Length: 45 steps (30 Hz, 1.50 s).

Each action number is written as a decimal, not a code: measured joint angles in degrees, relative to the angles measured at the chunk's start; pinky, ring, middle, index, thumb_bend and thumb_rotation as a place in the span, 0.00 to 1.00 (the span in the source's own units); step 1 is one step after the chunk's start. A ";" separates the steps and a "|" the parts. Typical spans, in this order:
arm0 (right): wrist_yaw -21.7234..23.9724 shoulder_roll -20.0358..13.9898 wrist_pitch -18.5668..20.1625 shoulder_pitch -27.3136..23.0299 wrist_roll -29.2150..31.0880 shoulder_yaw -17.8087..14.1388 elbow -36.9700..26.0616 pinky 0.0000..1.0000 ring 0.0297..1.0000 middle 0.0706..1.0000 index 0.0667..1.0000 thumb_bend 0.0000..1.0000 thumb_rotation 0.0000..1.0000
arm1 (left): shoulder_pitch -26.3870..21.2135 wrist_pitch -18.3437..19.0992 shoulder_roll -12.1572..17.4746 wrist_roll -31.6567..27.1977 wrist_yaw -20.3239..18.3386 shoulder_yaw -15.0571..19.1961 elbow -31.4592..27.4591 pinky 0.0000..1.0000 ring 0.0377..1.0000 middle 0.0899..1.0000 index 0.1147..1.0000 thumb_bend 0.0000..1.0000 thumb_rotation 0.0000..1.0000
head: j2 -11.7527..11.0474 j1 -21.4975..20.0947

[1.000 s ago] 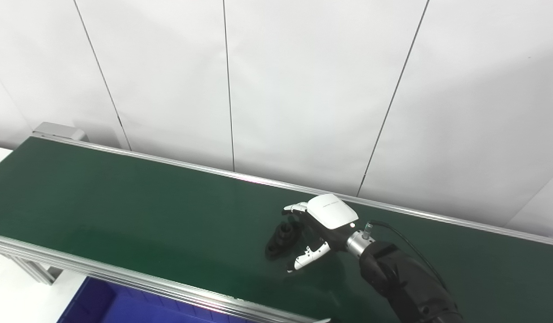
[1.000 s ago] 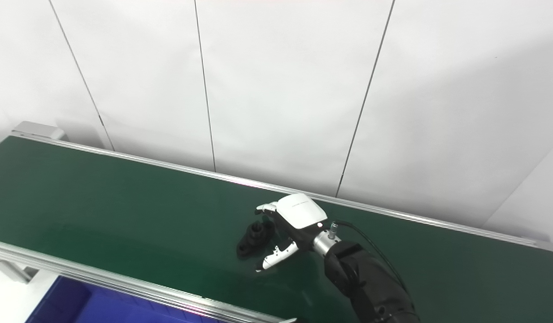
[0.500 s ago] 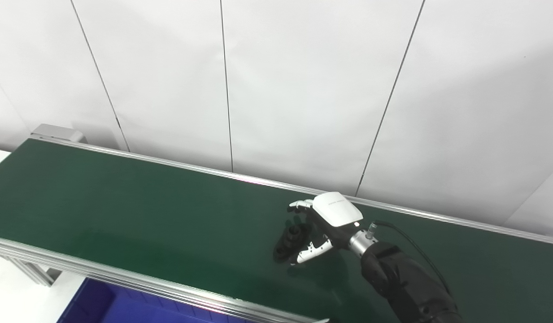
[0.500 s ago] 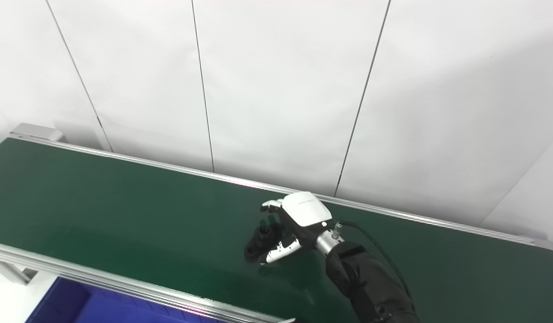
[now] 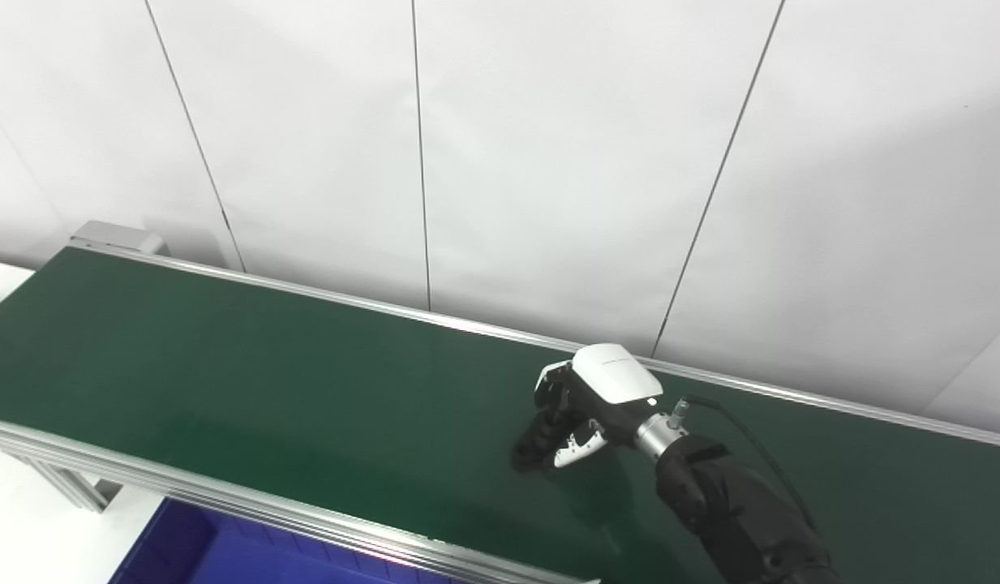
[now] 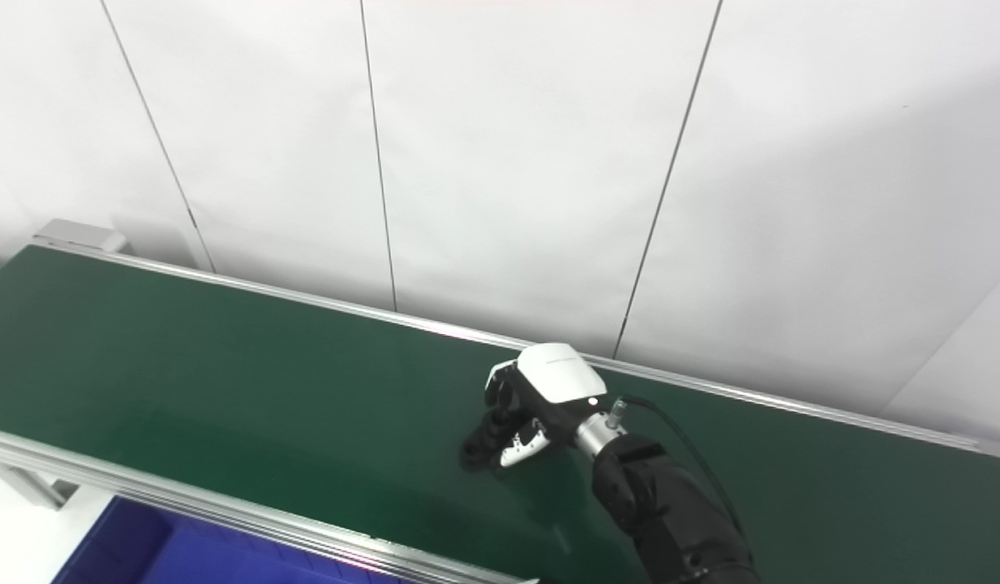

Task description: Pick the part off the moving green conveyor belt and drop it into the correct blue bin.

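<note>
Part (image 5: 536,438), a small black piece, lay on the green belt (image 5: 264,381), right of the belt's middle and about midway between its far and near rails. Its exact shape could not be made out against the dark surface; only a low, lumpy black form showed, its left end poking out past the fingers.

Right hand (image 5: 585,405) was wrapped around the part. The fingers (image 5: 552,385) curled down over its far side and the white-tipped thumb (image 5: 577,442) pressed in from the near side, so the part sat pinched between them. The hand's white back plate faced upward and toward the far rail. Whether the part was lifted clear of the belt or resting on it could not be told. The black forearm (image 6: 670,511) ran from the wrist down to the picture's lower right edge, with a thin black cable (image 5: 743,422) looping from the wrist over the belt.

Left hand was out of view in both pictures.

A blue bin (image 5: 191,551) stood below the belt's near rail, toward its left end, with only its upper edge and part of its inside showing at the bottom of the picture. The silver near rail (image 5: 183,491) ran along the belt's front edge and the far rail (image 5: 345,300) along the back, close to the white panelled wall (image 5: 548,162). A grey block (image 5: 114,237) sat at the belt's far left corner.
</note>
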 measured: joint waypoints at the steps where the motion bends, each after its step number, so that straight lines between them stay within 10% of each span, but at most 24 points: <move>1: 0.31 -0.02 0.26 -0.03 0.00 0.21 -0.24 0.31 0.39 0.45 0.48 0.52 0.00 | 0.07 0.07 -0.01 0.03 -0.12 0.10 -0.10 0.82 0.91 0.91 0.88 0.96 1.00 | 0.00 0.00; 22: 13.43 -5.33 8.05 2.35 -0.90 5.06 -16.02 0.31 0.40 0.45 0.47 0.52 0.00 | 0.73 0.31 -0.49 1.22 -2.39 1.68 -0.78 0.81 0.92 0.91 0.89 0.95 1.00 | 0.88 -0.71; 45: 31.73 -12.85 11.26 11.92 14.61 -9.33 -37.29 0.22 0.34 0.40 0.51 0.51 0.00 | 1.17 0.26 -0.40 0.67 -3.86 1.97 -1.45 0.85 0.94 0.93 0.91 0.94 1.00 | 2.11 -4.31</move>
